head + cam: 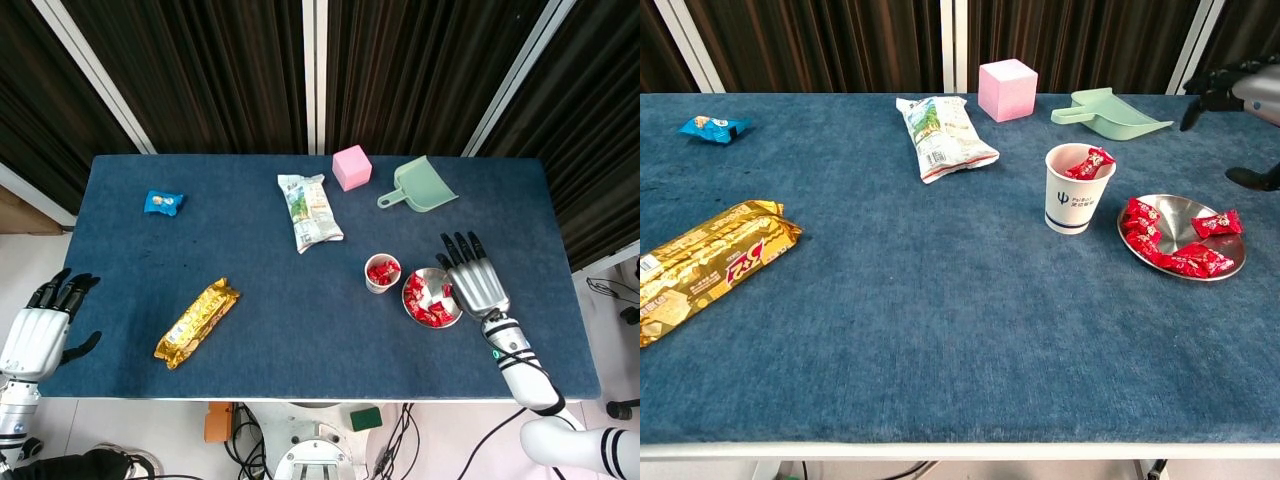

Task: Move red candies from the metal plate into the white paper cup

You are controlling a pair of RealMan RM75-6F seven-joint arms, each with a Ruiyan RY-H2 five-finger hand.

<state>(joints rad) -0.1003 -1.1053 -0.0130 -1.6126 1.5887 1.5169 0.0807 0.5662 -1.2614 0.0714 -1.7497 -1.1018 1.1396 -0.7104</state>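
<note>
I'm hovering my empty right hand point(474, 283), fingers spread, beside the metal plate point(1233, 262) of red candies point(1180, 259) near the table's right edge (white paper cup point(1073, 194) adjacent), risking knocking it.

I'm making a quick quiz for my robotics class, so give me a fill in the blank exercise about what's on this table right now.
1. The white paper cup stands just to the ____ of the metal plate in the chest view.
2. The cube at the back is ____ in colour.
3. The right hand holds ____.
4. The green dustpan lies ____ the cup.

Missing words: left; pink; nothing; behind
</note>
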